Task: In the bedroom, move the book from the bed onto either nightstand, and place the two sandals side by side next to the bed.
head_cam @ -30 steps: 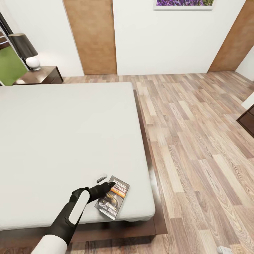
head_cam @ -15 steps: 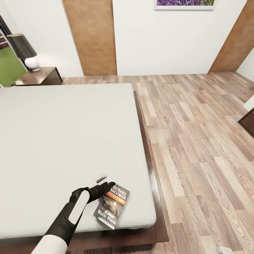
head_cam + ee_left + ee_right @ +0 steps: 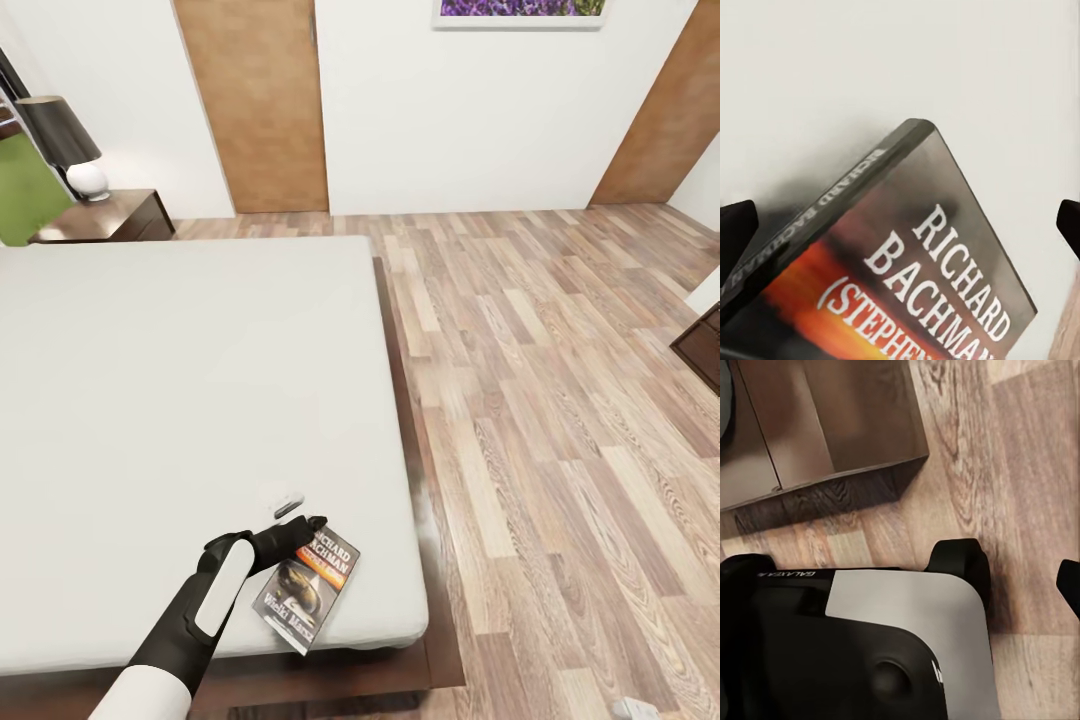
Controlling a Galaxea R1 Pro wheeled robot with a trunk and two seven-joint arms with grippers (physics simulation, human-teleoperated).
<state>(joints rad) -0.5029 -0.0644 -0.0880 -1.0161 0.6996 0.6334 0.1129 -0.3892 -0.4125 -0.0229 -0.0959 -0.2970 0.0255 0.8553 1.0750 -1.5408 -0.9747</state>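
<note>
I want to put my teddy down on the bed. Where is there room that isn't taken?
Nearly all of the bed is bare, from the far edge by the nightstand down to the near side. The busy spot is the near right corner, where the left gripper meets the book.

white wall (image 3: 450, 120) | wooden doors (image 3: 262, 105) | plank floor (image 3: 560, 400) | lamp (image 3: 65, 140)

Left gripper (image 3: 302, 528) at the book (image 3: 306, 588), near the bed's (image 3: 180, 380) corner; nightstand (image 3: 105, 217) beyond.
</note>
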